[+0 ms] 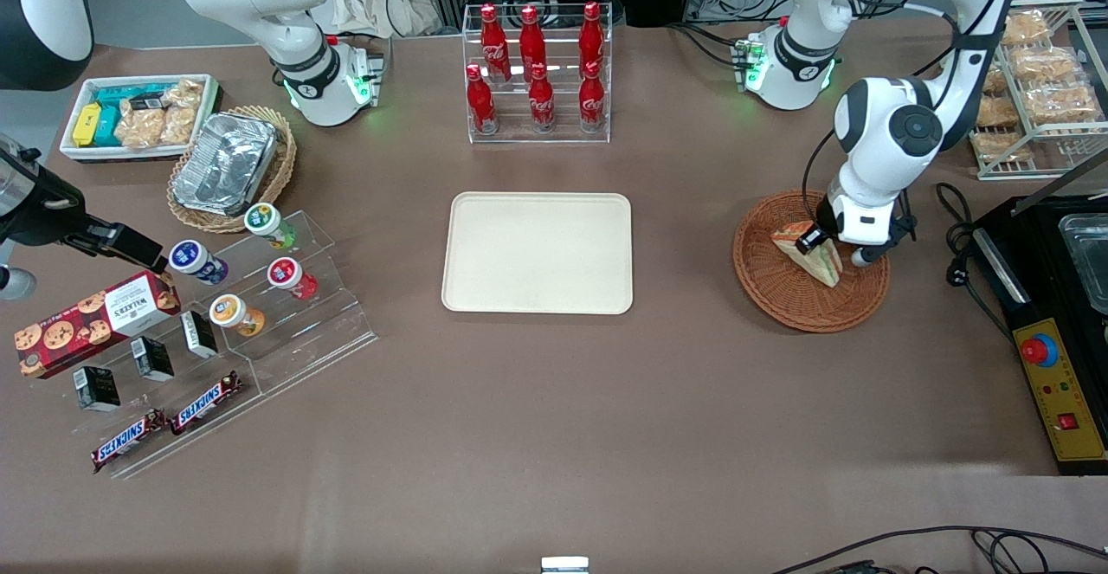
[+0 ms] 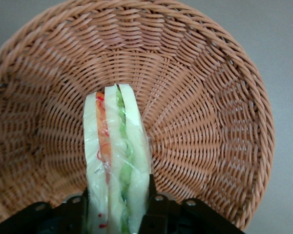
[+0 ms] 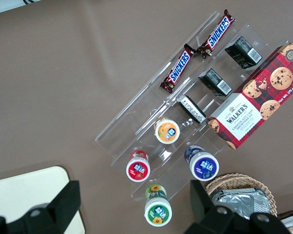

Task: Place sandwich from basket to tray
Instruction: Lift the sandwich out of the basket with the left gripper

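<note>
The sandwich (image 1: 812, 255), a wrapped wedge of pale bread with green, orange and white layers, stands on edge in the reddish-brown wicker basket (image 1: 783, 307) toward the working arm's end of the table. My gripper (image 1: 833, 249) is down in the basket and shut on the sandwich. In the left wrist view its black fingers (image 2: 152, 195) press on both bread faces of the sandwich (image 2: 116, 146), and the gripper (image 2: 117, 209) holds it over the basket floor (image 2: 210, 122). The cream tray (image 1: 537, 252) lies bare at the table's middle, beside the basket.
A clear rack of red bottles (image 1: 538, 72) stands farther from the front camera than the tray. A wire rack of bagged pastries (image 1: 1034, 80) and a black machine (image 1: 1052, 332) sit at the working arm's end. A stepped acrylic stand (image 1: 260, 297) holds snacks.
</note>
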